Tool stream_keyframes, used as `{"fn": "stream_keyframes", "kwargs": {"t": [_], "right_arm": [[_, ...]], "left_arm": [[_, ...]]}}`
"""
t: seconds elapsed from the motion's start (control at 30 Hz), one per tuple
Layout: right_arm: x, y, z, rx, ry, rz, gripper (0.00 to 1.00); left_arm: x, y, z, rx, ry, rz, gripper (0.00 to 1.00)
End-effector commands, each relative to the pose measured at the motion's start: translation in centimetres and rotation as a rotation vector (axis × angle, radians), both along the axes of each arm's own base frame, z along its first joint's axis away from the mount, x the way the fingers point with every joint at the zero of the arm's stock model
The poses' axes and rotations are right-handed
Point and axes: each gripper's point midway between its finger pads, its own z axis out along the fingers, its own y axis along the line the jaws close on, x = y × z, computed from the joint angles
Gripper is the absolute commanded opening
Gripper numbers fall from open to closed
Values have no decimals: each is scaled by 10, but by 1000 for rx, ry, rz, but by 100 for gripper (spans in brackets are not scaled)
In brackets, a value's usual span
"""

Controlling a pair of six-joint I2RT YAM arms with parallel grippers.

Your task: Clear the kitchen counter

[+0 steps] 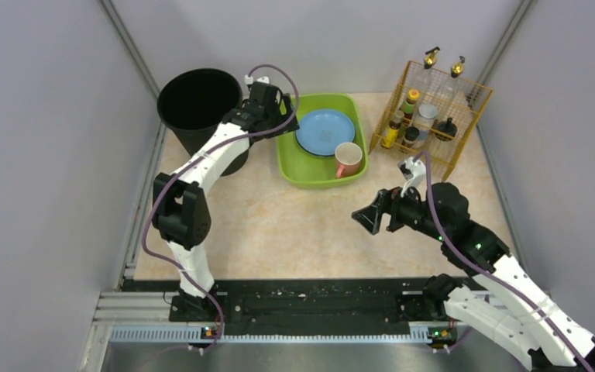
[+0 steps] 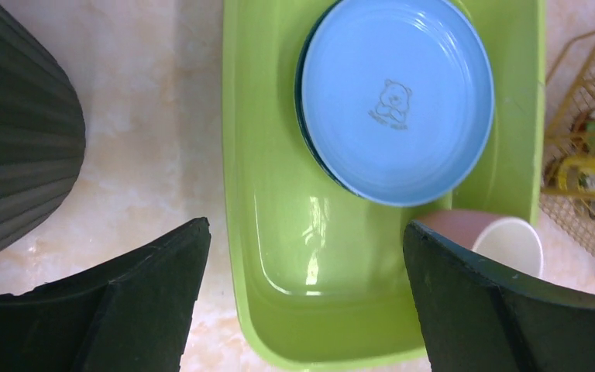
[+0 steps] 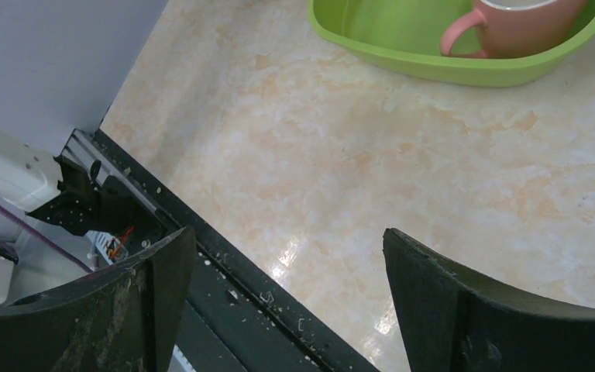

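Bin (image 1: 197, 101), tub (image 1: 310, 175), rack (image 1: 469, 124) on kitchen counter (image 1: 279, 232)

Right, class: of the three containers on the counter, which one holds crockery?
The lime-green tub in the middle: a blue plate and a pink mug sit in it. The black bin shows no dishes; the gold wire rack holds bottles.

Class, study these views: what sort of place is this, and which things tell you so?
Probably a mock kitchen in a test booth: a stone-look kitchen counter, a green tub holding a blue plate and pink mug, a wire rack of bottles, plain grey walls.
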Motion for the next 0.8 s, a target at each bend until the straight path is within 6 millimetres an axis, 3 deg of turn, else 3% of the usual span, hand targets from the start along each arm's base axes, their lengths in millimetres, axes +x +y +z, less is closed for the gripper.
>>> {"fn": "stream_keyframes", "kwargs": {"t": [0.0, 0.07, 0.23, 0.33, 0.53, 0.77], "right_arm": [[14, 0, 32, 32, -87, -31, 93], [16, -1, 36, 32, -99, -41, 99], [25, -7, 45, 17, -135, -90, 99], [34, -17, 46, -8, -139, -161, 99], [54, -36, 38, -58, -122, -319, 99], [79, -72, 15, -162, -80, -581, 99]], "left_arm": [[-26, -7, 43, 0, -110, -103, 99], [-40, -9, 51, -14, -130, -134, 99], [-75, -6, 61, -61, -176, -189, 99], [-105, -11, 57, -110, -178, -271, 99], [-149, -2, 56, -147, -190, -332, 99], [-194, 15, 56, -170, -245, -354, 99]]}}
